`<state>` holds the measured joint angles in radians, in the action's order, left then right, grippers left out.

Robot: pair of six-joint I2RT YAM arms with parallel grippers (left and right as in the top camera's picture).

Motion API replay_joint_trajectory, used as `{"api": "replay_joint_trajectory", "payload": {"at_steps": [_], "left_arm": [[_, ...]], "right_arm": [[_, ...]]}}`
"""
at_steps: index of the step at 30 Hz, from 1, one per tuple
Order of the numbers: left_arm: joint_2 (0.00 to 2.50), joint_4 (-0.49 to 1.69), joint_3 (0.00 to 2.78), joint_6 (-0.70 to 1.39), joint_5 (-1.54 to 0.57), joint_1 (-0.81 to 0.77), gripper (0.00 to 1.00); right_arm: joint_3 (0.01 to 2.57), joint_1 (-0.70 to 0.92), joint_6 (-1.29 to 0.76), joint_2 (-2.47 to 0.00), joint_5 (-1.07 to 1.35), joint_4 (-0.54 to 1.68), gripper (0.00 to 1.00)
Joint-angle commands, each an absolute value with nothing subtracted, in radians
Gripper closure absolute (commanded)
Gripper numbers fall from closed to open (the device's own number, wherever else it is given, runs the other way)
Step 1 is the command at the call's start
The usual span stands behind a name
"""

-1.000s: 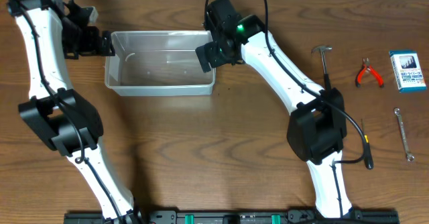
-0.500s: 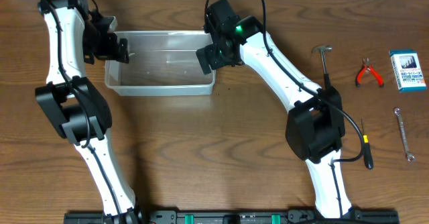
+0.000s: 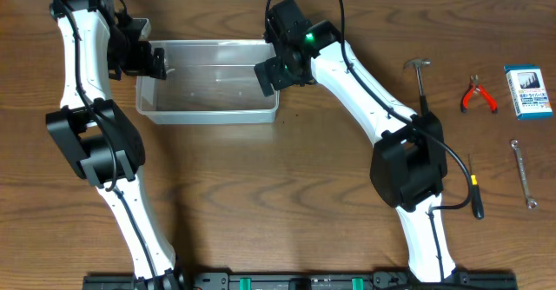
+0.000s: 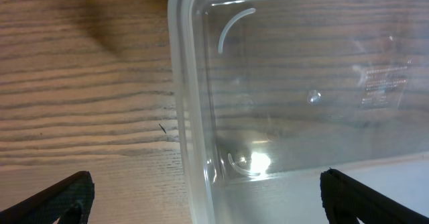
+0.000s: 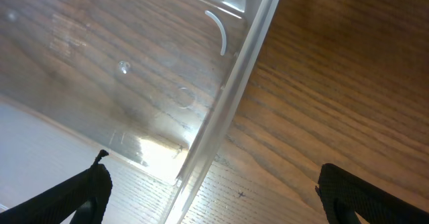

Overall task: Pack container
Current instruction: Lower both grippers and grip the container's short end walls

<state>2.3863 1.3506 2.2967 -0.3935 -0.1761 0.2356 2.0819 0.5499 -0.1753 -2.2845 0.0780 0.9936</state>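
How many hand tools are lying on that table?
4, right of the tub: hammer, pliers beside it, wrench near the edge, screwdriver by the arm. More may be hidden.

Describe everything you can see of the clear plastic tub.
The clear plastic rectangular tub has rounded corners and a rimmed edge, with faint moulded marks on its floor. It stands upright and empty on the brown wooden table. The open left tool and open right tool straddle its short end walls; contact cannot be told.

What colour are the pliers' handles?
The pliers have red handles, clearest in the overhead view.
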Motion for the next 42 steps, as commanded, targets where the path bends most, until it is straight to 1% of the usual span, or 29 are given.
{"api": "replay_joint_trajectory", "payload": {"at_steps": [1, 19, 42], "left_arm": [[2.395, 1.345, 2.294, -0.399, -0.168, 0.241, 0.02], [2.400, 1.329, 2.294, -0.399, -0.168, 0.241, 0.02], [2.465, 1.320, 2.293, -0.406, -0.191, 0.241, 0.02]], "right_arm": [[2.078, 0.542, -0.167, -2.321, 0.078, 0.991, 0.01], [2.078, 0.542, -0.167, -2.341, 0.079, 0.972, 0.01], [2.078, 0.542, -0.167, -2.341, 0.079, 0.965, 0.01]]}}
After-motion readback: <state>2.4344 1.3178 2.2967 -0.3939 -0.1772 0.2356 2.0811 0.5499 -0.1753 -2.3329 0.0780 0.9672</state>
